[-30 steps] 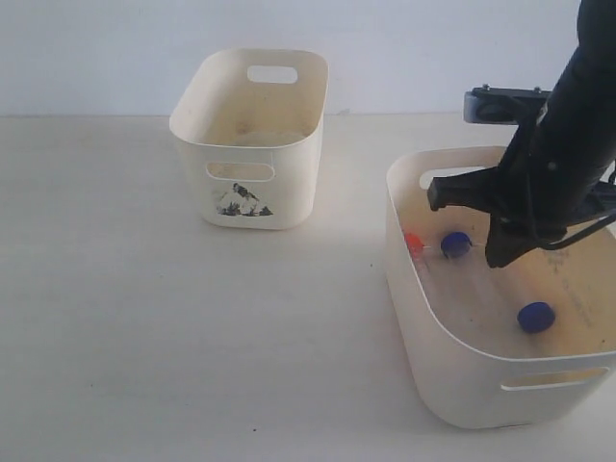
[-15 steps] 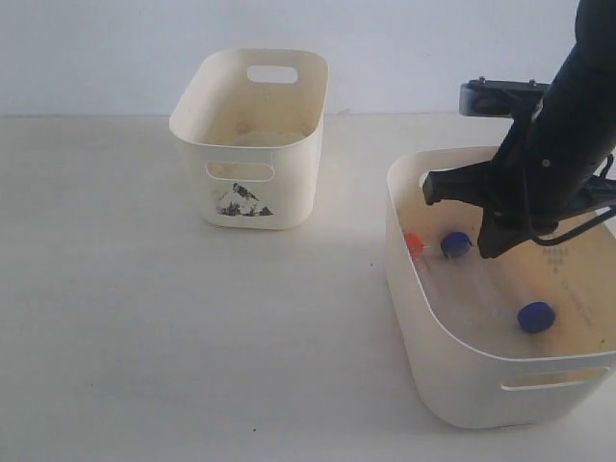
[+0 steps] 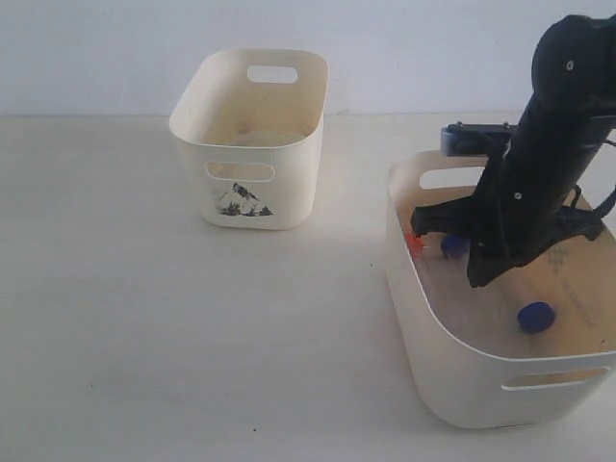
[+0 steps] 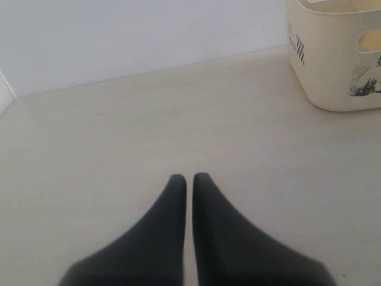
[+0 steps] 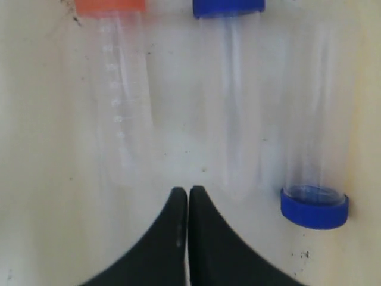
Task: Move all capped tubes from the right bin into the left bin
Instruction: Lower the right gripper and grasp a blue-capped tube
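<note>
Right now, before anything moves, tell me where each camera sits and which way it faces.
Exterior view: off the arms, raised, looking down across the table at the left bin and right bin; the right arm shows.
Left wrist view: low over the table, facing the wall; shut left gripper shows.
Right wrist view: over the right bin, facing its floor and three capped tubes; shut right gripper shows.
Shared: the left bin, in exterior and left wrist views.

The tubes (image 5: 122, 119) are clear glossy plastic, the right bin (image 3: 423, 332) smooth cream plastic, the table (image 3: 144, 337) matt.

Print (image 4: 296, 43) on the left bin (image 4: 333, 74) unreadable
</note>
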Robot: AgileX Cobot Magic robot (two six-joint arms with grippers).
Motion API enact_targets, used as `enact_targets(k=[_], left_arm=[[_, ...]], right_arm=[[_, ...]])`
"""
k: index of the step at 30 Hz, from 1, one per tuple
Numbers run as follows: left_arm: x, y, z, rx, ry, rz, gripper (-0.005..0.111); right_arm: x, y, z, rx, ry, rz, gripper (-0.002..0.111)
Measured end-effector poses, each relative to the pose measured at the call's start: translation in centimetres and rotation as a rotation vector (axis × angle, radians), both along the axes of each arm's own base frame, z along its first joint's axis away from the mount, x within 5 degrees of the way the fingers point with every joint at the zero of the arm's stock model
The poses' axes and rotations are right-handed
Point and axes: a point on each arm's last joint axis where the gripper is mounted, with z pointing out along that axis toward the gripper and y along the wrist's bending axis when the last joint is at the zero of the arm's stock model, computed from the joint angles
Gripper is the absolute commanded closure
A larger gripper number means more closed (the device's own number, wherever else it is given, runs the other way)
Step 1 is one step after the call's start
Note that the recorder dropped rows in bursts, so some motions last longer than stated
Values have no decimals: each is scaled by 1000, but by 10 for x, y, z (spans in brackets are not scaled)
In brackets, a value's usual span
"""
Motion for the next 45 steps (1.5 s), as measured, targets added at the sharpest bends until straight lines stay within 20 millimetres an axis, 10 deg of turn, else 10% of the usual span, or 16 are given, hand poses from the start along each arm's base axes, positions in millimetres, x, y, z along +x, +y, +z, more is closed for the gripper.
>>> enact_targets(k=[10,18,37,42,45], left_arm=[[0,0,0,0,0,0,102],[0,0,0,0,0,0,102],[0,0,0,0,0,0,102],[0,0,0,0,0,0,102],[0,0,0,0,0,0,102]], right_arm=[[6,1,-18,-6,17,9,105],[9,2,-17,-3,-21,31,55],[17,-4,-18,-71,-107,86,55],[20,-3,-47,-96,-28,89,56],[21,-2,-58,-97,9,64,74]])
